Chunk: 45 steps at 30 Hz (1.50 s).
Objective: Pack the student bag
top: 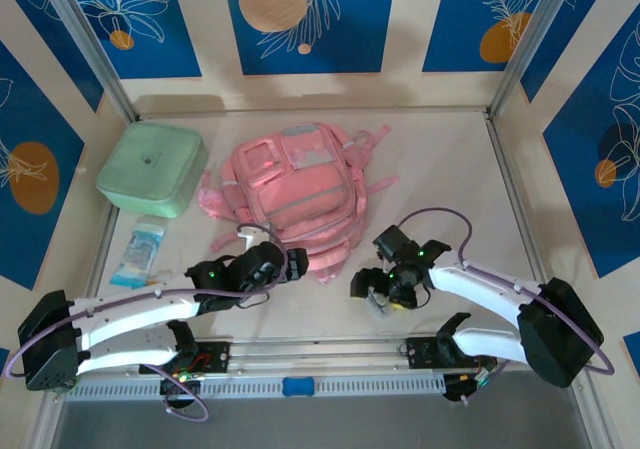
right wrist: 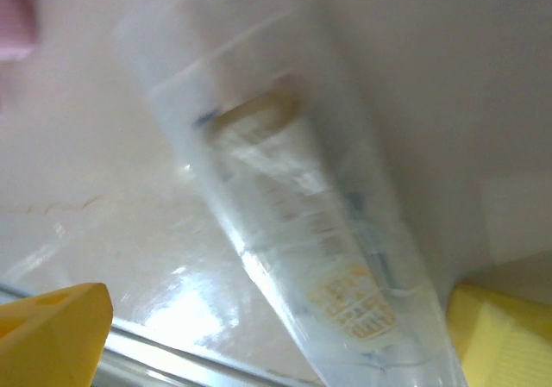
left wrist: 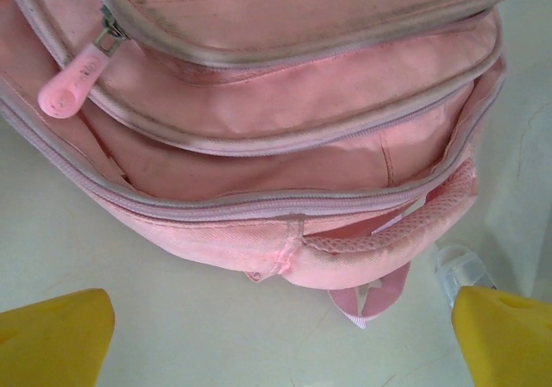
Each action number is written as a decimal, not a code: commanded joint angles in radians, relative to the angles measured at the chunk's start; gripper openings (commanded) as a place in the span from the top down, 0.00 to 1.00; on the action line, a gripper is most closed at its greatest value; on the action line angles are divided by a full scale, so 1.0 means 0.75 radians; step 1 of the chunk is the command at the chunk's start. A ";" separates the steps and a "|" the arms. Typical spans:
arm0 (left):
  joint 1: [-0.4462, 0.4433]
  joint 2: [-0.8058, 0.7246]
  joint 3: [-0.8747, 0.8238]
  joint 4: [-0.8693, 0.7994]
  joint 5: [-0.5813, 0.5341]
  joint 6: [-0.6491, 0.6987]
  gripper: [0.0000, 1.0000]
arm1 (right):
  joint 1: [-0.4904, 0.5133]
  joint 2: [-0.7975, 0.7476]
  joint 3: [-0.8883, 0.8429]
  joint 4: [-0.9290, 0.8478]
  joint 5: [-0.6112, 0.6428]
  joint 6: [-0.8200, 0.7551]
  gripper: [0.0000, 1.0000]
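The student bag (top: 290, 189), a soft pink backpack, lies flat mid-table with its top end toward the arms. My left gripper (top: 292, 265) hovers at that near end, open. In the left wrist view its yellow fingertips (left wrist: 56, 335) stand wide apart with bare table between them; just beyond lie the bag's grab handle (left wrist: 388, 232), its zip rows and a pink zip pull (left wrist: 65, 90). My right gripper (top: 372, 287) is open to the right of the bag. A blurred clear packet (right wrist: 302, 223) with orange print lies between its yellow fingertips (right wrist: 52, 331).
A mint-green square lidded box (top: 152, 169) sits at the back left. A small blue-and-white pouch (top: 140, 252) lies in front of it near the left rail. Metal frame posts edge the table on both sides. A metal rail (top: 300, 354) runs along the near edge.
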 commanded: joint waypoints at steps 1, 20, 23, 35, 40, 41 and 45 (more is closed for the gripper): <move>0.021 -0.025 -0.024 -0.036 -0.033 0.008 0.01 | 0.122 0.038 0.047 0.021 0.030 0.098 0.01; 0.081 -0.044 -0.047 -0.025 0.024 0.032 0.01 | 0.373 0.389 0.301 -0.301 0.475 0.189 0.31; 0.088 -0.031 -0.035 -0.021 0.036 0.035 0.01 | 0.368 0.404 0.294 -0.272 0.462 0.185 0.35; 0.102 0.027 0.017 -0.007 0.083 0.063 0.01 | 0.359 0.413 0.259 -0.217 0.448 0.155 0.50; 0.108 0.028 0.055 -0.047 0.092 0.100 0.00 | 0.334 0.370 0.263 -0.233 0.439 0.128 0.53; 0.108 0.027 0.067 -0.051 0.097 0.124 0.00 | 0.331 0.352 0.258 -0.234 0.441 0.123 0.53; 0.112 0.013 0.159 -0.119 0.059 0.329 0.01 | 0.293 0.245 0.257 -0.269 0.439 0.106 0.53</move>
